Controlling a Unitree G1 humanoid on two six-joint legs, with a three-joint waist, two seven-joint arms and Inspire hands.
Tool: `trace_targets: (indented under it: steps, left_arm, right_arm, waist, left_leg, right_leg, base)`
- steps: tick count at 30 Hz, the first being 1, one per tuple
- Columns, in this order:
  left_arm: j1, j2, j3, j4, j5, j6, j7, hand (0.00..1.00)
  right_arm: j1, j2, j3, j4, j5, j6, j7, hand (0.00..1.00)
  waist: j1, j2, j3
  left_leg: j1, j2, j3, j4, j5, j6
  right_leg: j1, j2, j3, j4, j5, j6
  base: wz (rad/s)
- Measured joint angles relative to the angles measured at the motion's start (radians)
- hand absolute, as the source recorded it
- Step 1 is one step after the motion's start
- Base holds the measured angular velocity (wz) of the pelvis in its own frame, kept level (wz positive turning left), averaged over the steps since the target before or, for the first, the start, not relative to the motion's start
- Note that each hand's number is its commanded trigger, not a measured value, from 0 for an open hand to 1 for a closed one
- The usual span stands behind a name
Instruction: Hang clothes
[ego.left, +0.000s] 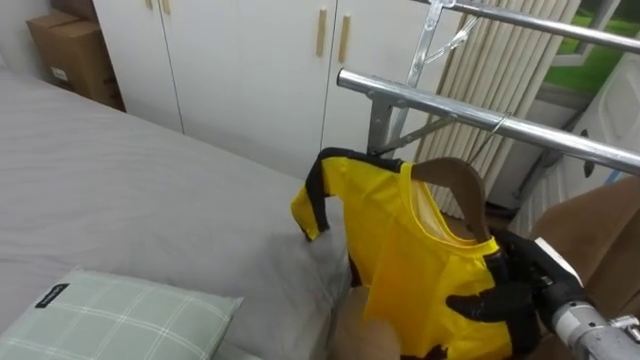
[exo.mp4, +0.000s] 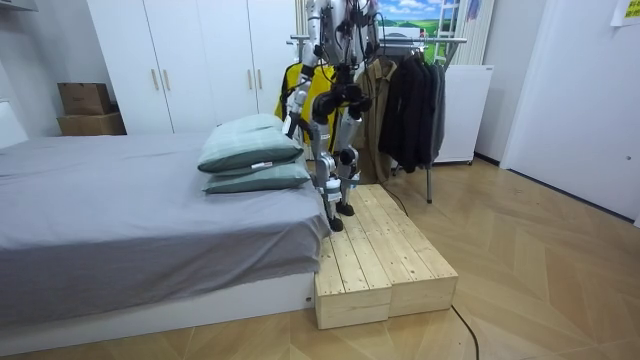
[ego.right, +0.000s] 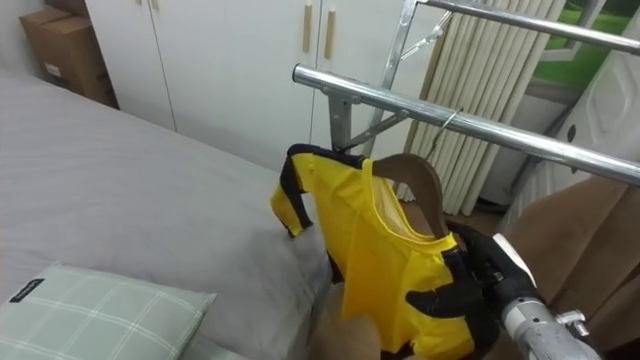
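Left eye view. Right hand (ego.left: 512, 300) low at the right edge, black fingers (ego.left: 478, 303) curled round the near shoulder of the yellow shirt (ego.left: 395, 250), pinching the cloth over the wooden hanger (ego.left: 455, 178) inside it. Long axis of shirt and hanger slanted: near end at the fingers, far end up and to their left, ending in a black-trimmed sleeve (ego.left: 315, 200) above the grey bed (ego.left: 130, 180). Collar open upward, just under the metal rail (ego.left: 480, 118) that crosses above the fingers; touching it or not, cannot tell. Brown coat (ego.left: 600, 235) just right of the fingers, checked pillow (ego.left: 110, 320) far to their left.

Right eye view. Same grip, fingers closed on yellow cloth. White wardrobe (ego.right: 230, 70) beyond them, cardboard box (ego.right: 60, 50) far off to their upper left.

Room view. Standing on a wooden platform (exo.mp4: 380, 250) between the bed and a rack of dark coats (exo.mp4: 410, 100). Shirt held up near rail height, a yellow patch at the room view's left of the body.
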Motion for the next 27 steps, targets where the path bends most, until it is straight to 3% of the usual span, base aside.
trace_targets:
  steps: [4,6,10,13,17,21,27]
  left_arm:
    - [0.014,-0.002,0.002,0.000,-0.001,0.000,0.000,0.00]
    - [0.021,-0.004,0.002,0.000,-0.005,0.000,0.000,0.00]
    - [0.021,-0.005,-0.002,0.000,-0.009,0.000,0.000,0.00]
    - [0.021,-0.007,0.004,0.000,-0.006,0.000,0.003,0.00]
    - [0.030,-0.015,0.007,0.000,-0.007,0.000,0.009,0.00]
    - [0.037,-0.020,0.008,0.000,-0.010,0.000,0.009,0.00]
    - [0.045,-0.021,0.007,0.000,-0.022,0.000,0.010,0.00]
  right_arm:
    - [0.001,0.001,-0.003,-0.013,-0.036,0.001,-0.034,0.00]
    - [0.001,0.001,-0.006,-0.033,-0.039,0.005,-0.055,0.00]
    - [0.001,0.002,-0.002,-0.071,-0.040,0.005,-0.079,0.00]
    - [0.002,0.001,-0.004,-0.128,-0.059,0.004,-0.092,0.00]
    - [0.041,0.001,-0.023,-0.251,-0.086,0.003,-0.124,0.00]
    - [0.062,-0.001,-0.064,-0.282,-0.088,0.002,-0.160,0.00]
    - [0.069,-0.001,-0.096,-0.283,-0.055,-0.004,-0.224,0.00]
  waist:
    - [-0.003,0.009,0.0018]
    - [-0.009,0.012,0.0001]
    - [-0.013,0.013,0.0005]
    - [-0.018,0.010,0.0014]
    - [-0.028,0.010,0.0019]
    - [-0.037,0.014,0.0047]
    - [-0.065,0.011,0.0071]
  left_leg:
    - [0.010,-0.001,0.005,-0.001,0.004,0.004]
    - [0.010,-0.006,-0.022,-0.001,0.005,0.006]
    - [0.010,-0.006,-0.020,0.000,0.005,0.007]
    - [0.010,-0.008,-0.011,-0.004,0.005,0.006]
    - [0.011,-0.008,0.027,-0.007,0.005,0.006]
    - [0.010,-0.012,-0.007,-0.008,0.005,0.006]
    - [0.009,-0.012,-0.011,-0.008,0.005,0.006]
  right_leg:
    - [0.017,0.014,0.060,-0.007,0.005,0.006]
    - [0.018,0.015,0.077,-0.004,0.005,0.006]
    - [0.014,0.015,0.074,-0.003,0.005,0.005]
    - [0.000,0.012,0.053,0.015,-0.004,-0.008]
    - [0.006,0.017,0.087,0.011,0.001,-0.020]
    - [0.017,0.018,0.102,0.012,0.011,-0.031]
    - [0.010,0.019,0.101,0.010,0.006,-0.023]
  base:
    - [-0.22]
    - [-0.22]
    - [-0.04]
    - [0.02]
    - [-0.06]
    - [-0.11]
    - [0.00]
